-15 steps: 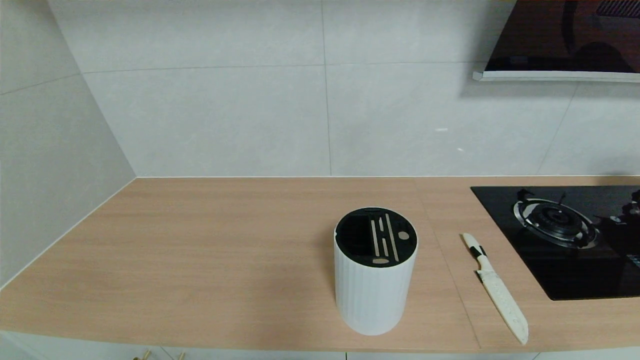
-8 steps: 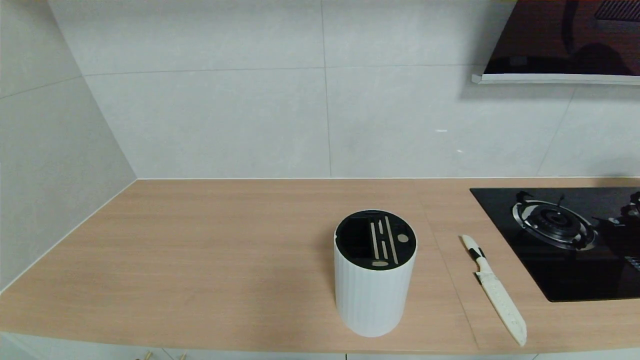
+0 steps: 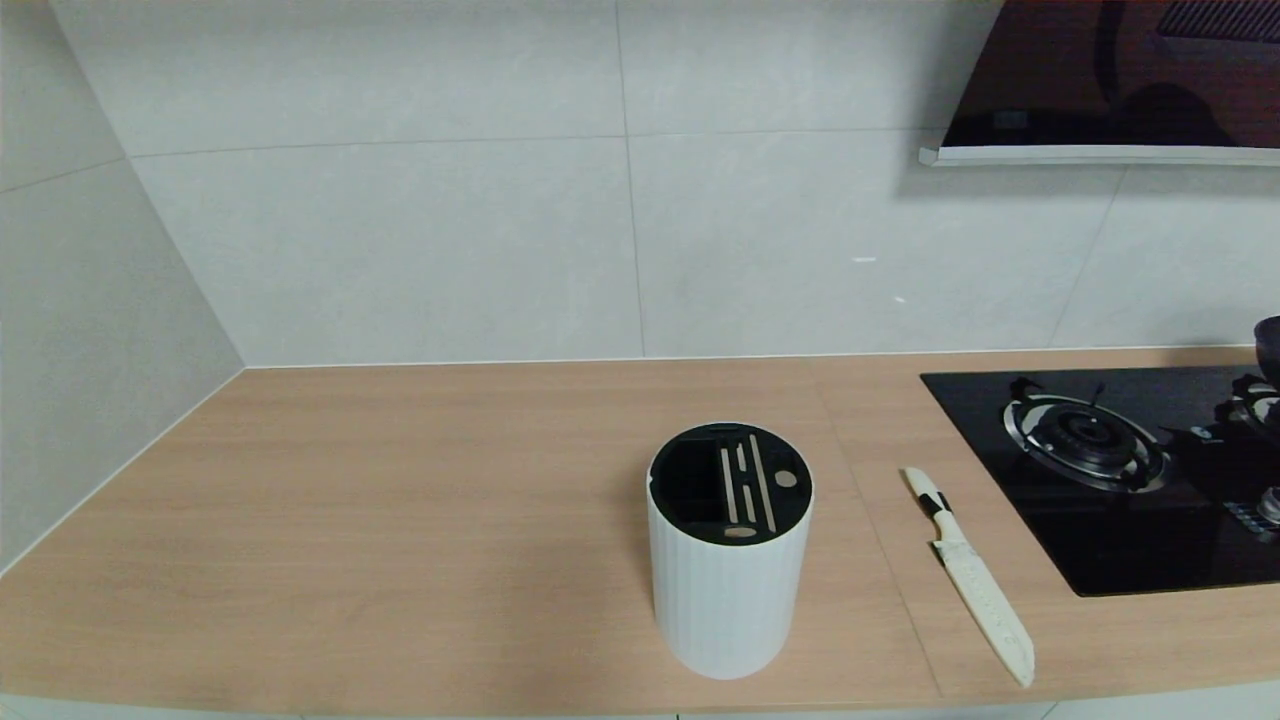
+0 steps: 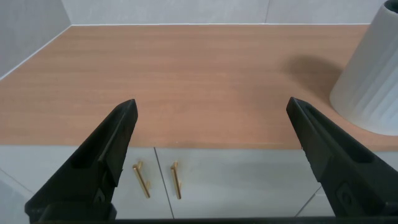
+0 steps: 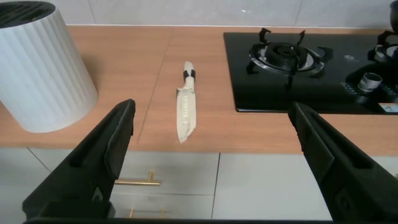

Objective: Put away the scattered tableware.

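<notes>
A white knife (image 3: pixel 965 575) lies flat on the wooden worktop (image 3: pixel 400 520), between the round white holder (image 3: pixel 728 590) and the black stove (image 3: pixel 1100 545), touching neither. The holder stands upright. The left gripper (image 4: pixel 210 109) and right gripper (image 5: pixel 211 109) sit before the worktop's front edge, jaws wide apart.

grey tiled wall (image 3: pixel 400 230), wooden countertop (image 3: pixel 400 520), black hob (image 3: pixel 1100 470)
</notes>
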Controlling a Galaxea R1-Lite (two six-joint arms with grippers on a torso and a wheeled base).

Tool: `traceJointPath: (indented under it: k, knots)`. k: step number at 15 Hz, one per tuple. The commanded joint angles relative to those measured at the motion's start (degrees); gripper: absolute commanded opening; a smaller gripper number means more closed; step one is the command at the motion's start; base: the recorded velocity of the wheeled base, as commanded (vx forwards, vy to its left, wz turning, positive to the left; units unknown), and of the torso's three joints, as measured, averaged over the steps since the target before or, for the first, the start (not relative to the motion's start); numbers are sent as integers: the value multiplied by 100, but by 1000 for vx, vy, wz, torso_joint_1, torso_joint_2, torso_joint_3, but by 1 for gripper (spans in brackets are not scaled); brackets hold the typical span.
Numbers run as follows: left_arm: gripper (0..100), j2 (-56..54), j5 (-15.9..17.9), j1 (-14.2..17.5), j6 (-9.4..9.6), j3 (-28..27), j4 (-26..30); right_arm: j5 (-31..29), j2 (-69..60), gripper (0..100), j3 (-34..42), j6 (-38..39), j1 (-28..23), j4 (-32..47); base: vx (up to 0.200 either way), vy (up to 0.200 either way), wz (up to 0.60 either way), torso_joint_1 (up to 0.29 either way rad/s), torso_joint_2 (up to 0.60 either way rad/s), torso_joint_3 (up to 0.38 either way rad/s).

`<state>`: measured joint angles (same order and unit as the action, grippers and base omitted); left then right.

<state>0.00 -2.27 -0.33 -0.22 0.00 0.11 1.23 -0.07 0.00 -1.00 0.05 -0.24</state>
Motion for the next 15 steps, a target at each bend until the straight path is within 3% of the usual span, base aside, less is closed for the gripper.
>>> traceJointPath:
  k: [1, 7, 9, 15]
  knots:
    - [100, 0, -2, -2, -4, 0, -2, 0, 7, 100, 0, 30, 4, -11, 0, 0, 0, 0, 0, 0]
    - [100, 0, -2, -2, -4, 0, -2, -26, 7, 100, 0, 3, 4, -20, 0, 0, 0, 0, 0, 0]
    - [100, 0, -2, -2, -4, 0, 7, 123, 139, 100, -633, 522, 39, -134, 0, 0, 0, 0, 0, 0]
    - [100, 0, -2, -2, -4, 0, -2, 1011, 1879, 100, -1072, 610, 927, -125, 0, 0, 0, 0, 0, 0]
